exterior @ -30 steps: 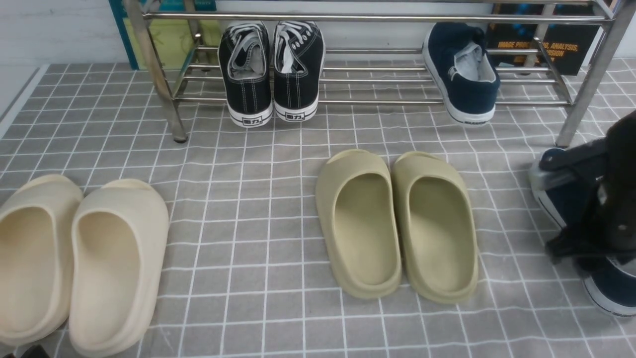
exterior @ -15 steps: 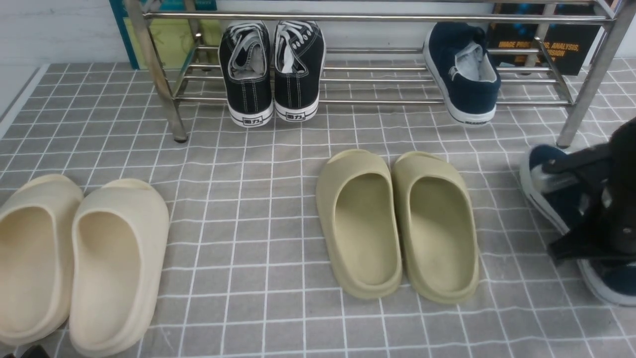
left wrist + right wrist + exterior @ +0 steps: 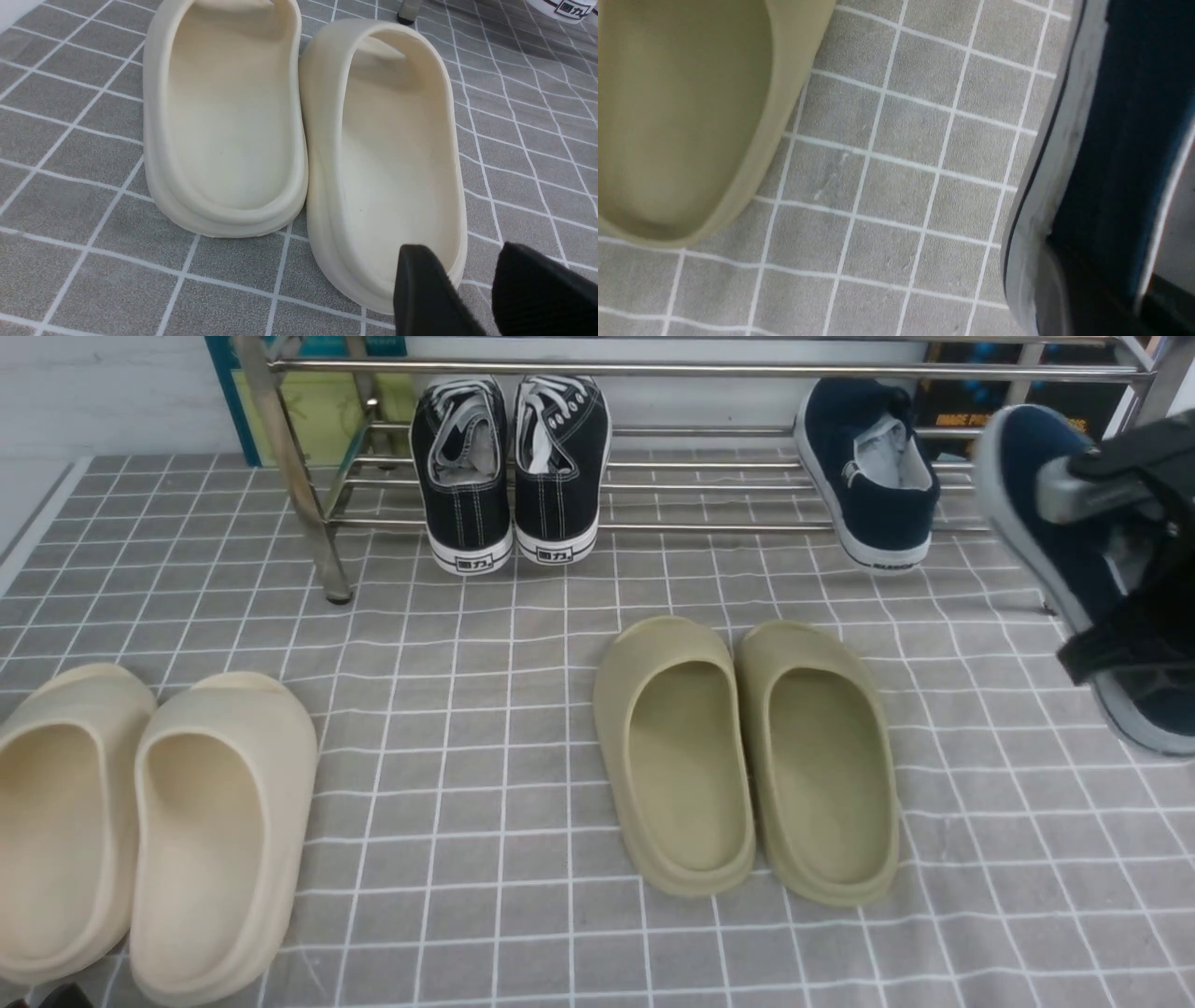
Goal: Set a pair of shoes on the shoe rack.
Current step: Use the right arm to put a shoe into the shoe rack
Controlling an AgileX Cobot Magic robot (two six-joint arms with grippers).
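Right gripper (image 3: 1130, 569): clamped on navy shoe (image 3: 1027, 476), airborne before shoe rack (image 3: 700, 370) | other navy shoe (image 3: 873, 476) — on rack shelf | left gripper (image 3: 476, 289) — jaws part open

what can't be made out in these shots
Held navy shoe: part cut off by the front view's right edge, middle covered by the right gripper.
Shoe rack: upper part cut off by the front view's top edge.
Left gripper: only its open fingertips show in the left wrist view; the rest is out of frame.
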